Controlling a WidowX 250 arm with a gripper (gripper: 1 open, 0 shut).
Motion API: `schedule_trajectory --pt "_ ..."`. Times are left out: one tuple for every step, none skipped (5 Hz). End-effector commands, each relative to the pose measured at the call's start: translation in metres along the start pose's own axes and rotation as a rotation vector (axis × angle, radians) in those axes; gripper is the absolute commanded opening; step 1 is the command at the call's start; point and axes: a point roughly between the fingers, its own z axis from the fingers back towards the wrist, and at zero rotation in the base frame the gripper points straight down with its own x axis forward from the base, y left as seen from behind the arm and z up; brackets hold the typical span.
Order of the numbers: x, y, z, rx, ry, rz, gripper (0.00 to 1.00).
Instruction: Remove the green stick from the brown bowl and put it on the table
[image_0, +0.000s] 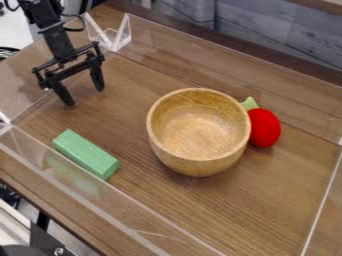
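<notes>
The green stick (86, 154) lies flat on the table (201, 205) at the lower left, outside the brown bowl (199, 130) and to its left. The bowl stands upright in the middle with nothing inside. My gripper (79, 92) hovers over the table at the upper left, well apart from both the stick and the bowl. Its two black fingers are spread wide, pointing down, with nothing between them.
A red strawberry-shaped toy (263, 127) with a green top rests against the bowl's right side. Low clear acrylic walls (80, 205) edge the table on the near and left sides. A grey wall runs along the back.
</notes>
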Motion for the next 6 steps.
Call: schedule_trajectory --pt "-0.014 -0.01 0.037 -0.041 -0.039 -0.041 1.0" --pt "-0.016 -0.027 0.061 -0.048 -0.006 -0.076 1.0" --pt "-0.019 -0.042 0.08 -0.031 0.034 -0.12 1.0" --pt "-0.027 -0.046 0.095 -0.012 0.062 -0.178 1.0" --pt "-0.031 -0.045 0.099 0.019 0.073 -0.224 1.0" --pt "-0.032 -0.042 0.099 0.061 0.072 -0.26 1.0"
